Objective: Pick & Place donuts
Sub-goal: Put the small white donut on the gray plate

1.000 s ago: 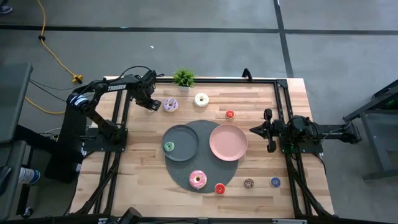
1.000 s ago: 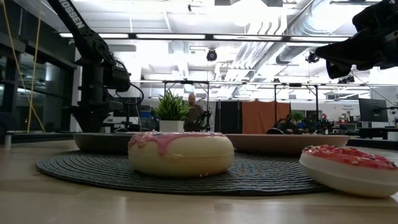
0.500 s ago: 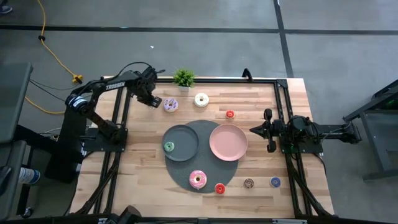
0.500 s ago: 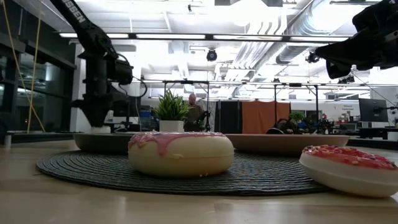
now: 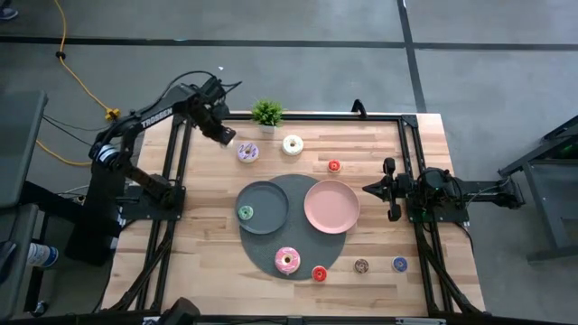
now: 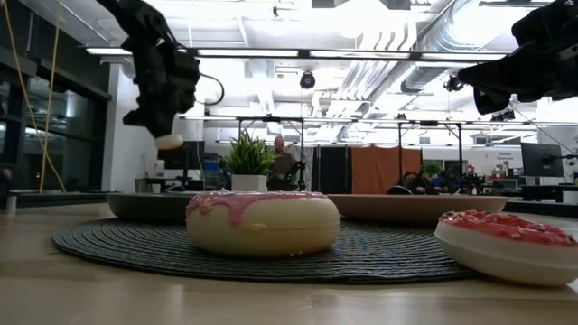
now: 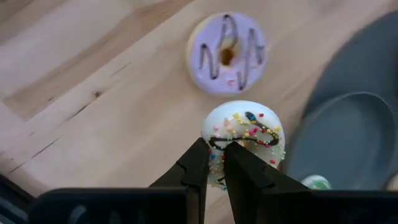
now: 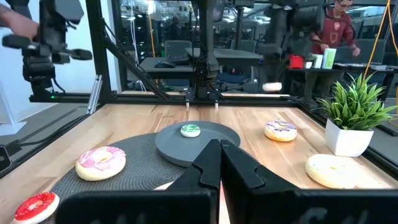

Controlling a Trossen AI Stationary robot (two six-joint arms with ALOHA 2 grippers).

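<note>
Lifted clear of the table since the earlier frame, a small sprinkled donut (image 7: pixel 244 140) is pinched between the left gripper's (image 7: pixel 214 163) narrowed fingers, ready for carrying; the purple donut (image 7: pixel 227 53) lies beyond the fingertips.

A: What's laid out on the wooden table (image 5: pixel 208 271)?
B: A round dark mat (image 5: pixel 298 255), a potted plant (image 5: pixel 266 114), plus purple (image 5: pixel 247 152), white (image 5: pixel 293 144) and tiny red donuts (image 5: pixel 333 166) are set directly on it.
</note>
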